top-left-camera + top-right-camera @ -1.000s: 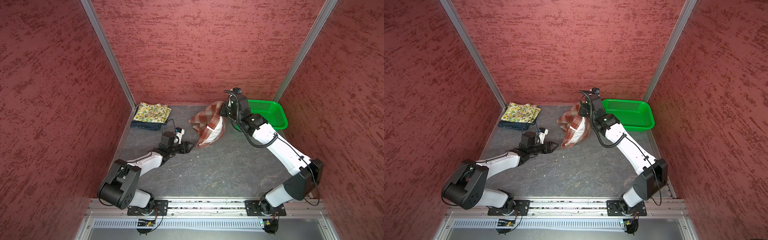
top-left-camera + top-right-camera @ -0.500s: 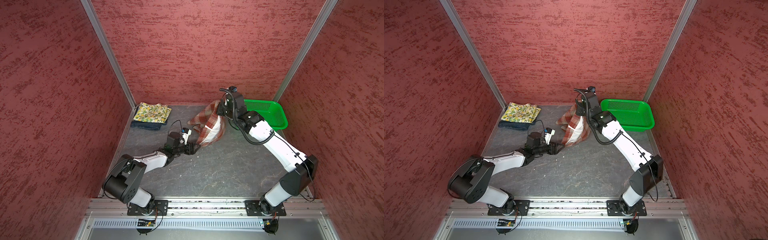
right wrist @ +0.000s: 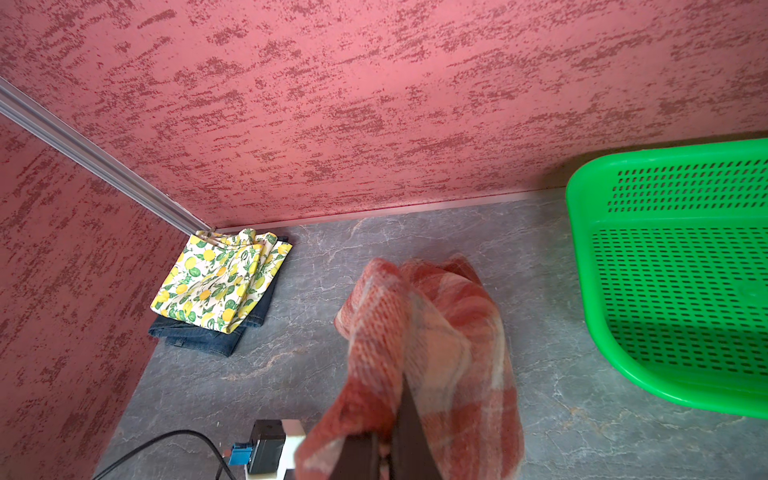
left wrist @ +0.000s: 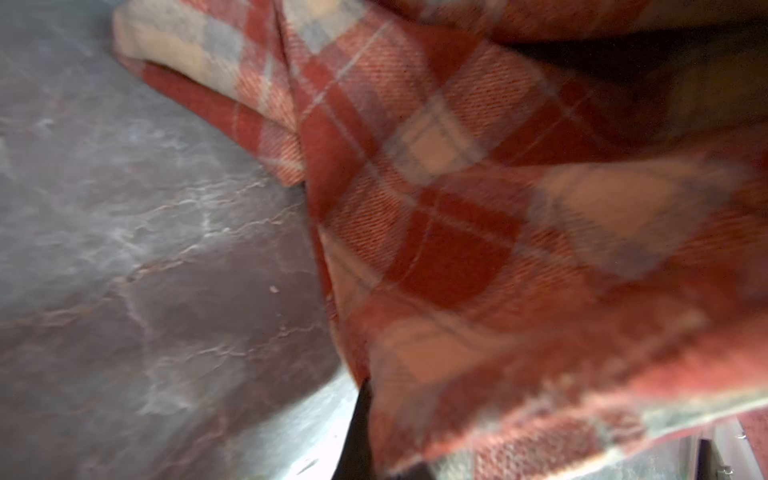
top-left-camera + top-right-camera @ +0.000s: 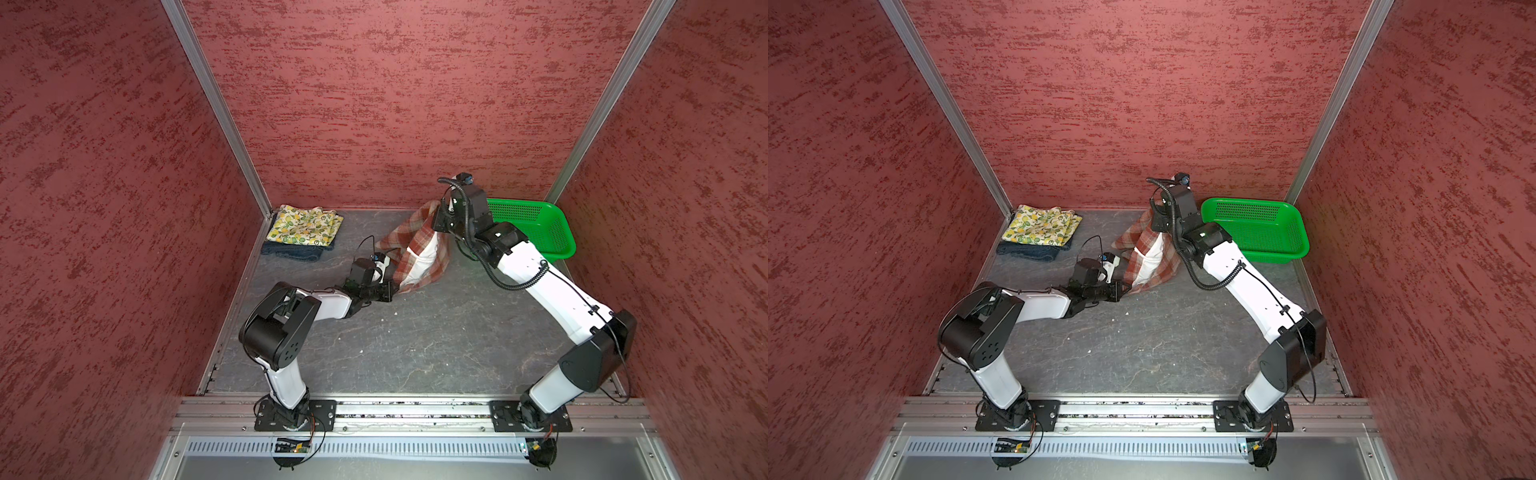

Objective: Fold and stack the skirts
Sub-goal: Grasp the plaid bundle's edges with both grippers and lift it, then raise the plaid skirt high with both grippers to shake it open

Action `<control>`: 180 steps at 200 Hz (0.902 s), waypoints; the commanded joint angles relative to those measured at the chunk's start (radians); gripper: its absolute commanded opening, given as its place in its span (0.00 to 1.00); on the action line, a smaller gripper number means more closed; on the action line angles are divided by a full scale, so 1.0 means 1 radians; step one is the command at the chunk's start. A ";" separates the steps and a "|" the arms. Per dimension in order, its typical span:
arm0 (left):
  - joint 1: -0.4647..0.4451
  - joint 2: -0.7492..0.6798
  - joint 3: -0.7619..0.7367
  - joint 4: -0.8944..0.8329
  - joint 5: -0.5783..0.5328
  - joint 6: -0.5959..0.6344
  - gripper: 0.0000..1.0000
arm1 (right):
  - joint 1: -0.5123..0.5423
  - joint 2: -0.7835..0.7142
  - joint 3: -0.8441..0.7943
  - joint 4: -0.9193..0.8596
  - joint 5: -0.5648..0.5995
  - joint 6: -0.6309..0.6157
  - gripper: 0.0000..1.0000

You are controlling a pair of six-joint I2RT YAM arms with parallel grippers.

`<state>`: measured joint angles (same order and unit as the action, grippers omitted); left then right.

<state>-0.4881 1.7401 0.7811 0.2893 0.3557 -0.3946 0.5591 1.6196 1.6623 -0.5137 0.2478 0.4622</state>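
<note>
Both left gripper (image 5: 388, 291) and right gripper (image 3: 392, 432) clench the bunched, hanging rust-cream plaid skirt (image 5: 419, 257).

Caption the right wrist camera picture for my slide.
Right gripper clamps the plaid skirt; the lemon-print skirt lies folded on the denim skirt in the corner, green basket nearby.

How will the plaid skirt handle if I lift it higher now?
Likely floppy: the plaid skirt hangs in soft folds from the right gripper, lower edge on the table. Probably light, since one pinch carries most of it. It may sag between pinches, with the left gripper at its lower corner.
</note>
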 commanded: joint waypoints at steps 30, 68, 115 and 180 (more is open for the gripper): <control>0.118 -0.352 0.352 -0.615 -0.154 0.093 0.00 | 0.000 -0.020 0.151 -0.071 0.159 -0.123 0.00; 0.199 -0.418 0.741 -0.975 -0.266 0.182 0.00 | -0.007 -0.013 0.291 -0.173 0.225 -0.197 0.00; 0.269 -0.296 1.078 -1.137 -0.319 0.220 0.00 | -0.071 0.091 0.543 -0.308 0.154 -0.195 0.00; 0.362 0.056 1.530 -1.257 -0.242 0.241 0.00 | -0.164 0.413 1.048 -0.385 -0.008 -0.188 0.00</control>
<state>-0.1585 1.7042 2.1509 -0.8871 0.1123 -0.1829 0.4454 1.9602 2.5809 -0.8707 0.2966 0.2756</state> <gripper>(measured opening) 0.067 0.066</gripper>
